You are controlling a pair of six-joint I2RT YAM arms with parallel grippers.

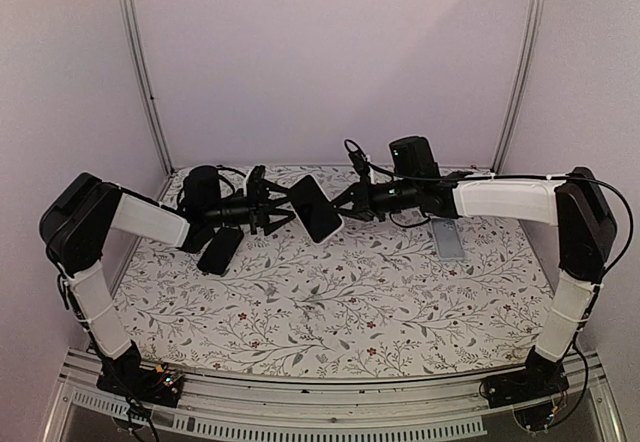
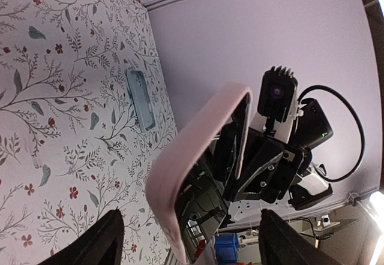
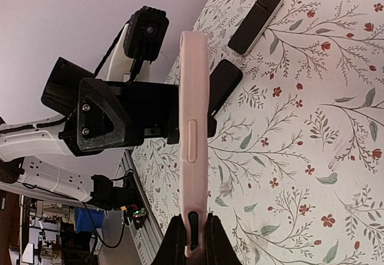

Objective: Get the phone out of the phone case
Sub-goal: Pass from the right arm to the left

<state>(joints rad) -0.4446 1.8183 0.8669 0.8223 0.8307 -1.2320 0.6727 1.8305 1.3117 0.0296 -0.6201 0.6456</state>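
Counter [image 1: 330,312] with a leafy print spreads below me. My left tool [image 2: 191,241] gapes wide, facing one end of the pink phone case [image 3: 193,127]; my right tool [image 3: 192,241] pinches the other end, holding the case screen up in the air between my arms. The dark phone [image 1: 318,210] sits in the case, its screen visible from above.

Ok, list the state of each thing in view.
left gripper: open, holding nothing.
right gripper: shut on pink case.
pink case: held in air, screen up.
phone: inside pink case.
dark phone: flat on table.
light-edged phone: flat on table.
grey device: flat on table.
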